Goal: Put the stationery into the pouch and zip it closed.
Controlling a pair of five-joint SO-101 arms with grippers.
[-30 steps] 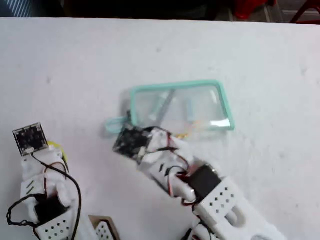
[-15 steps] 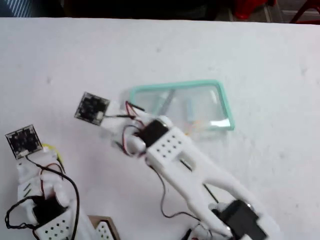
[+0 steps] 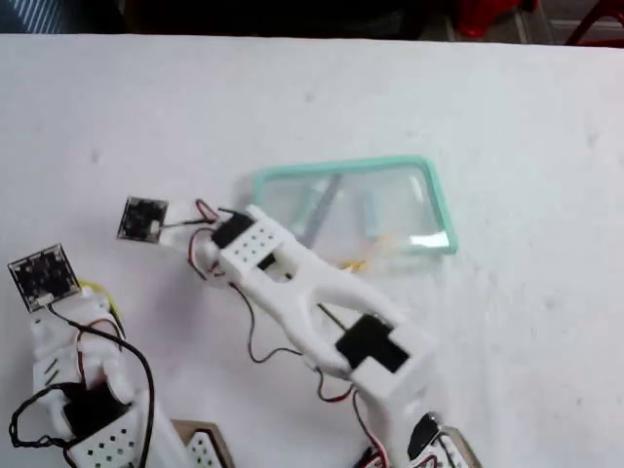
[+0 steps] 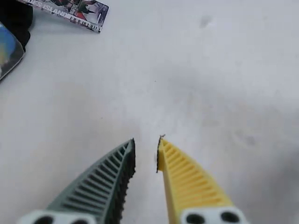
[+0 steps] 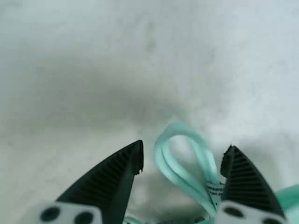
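Your right gripper (image 5: pixel 184 148) stands jaws wide apart with the teal loop (image 5: pixel 164 158) of the pouch (image 3: pixel 390 205) between them, the pouch body back beside its wrist, while your left gripper (image 4: pixel 147 140), well apart from both, hangs narrowly parted over the table (image 4: pixel 210 70).

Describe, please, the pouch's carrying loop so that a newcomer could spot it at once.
On the white table lies a clear pouch with mint-green edging. From one end runs the loop, a thin mint cord lying between the open black fingers of the right gripper, the only soft ring there.
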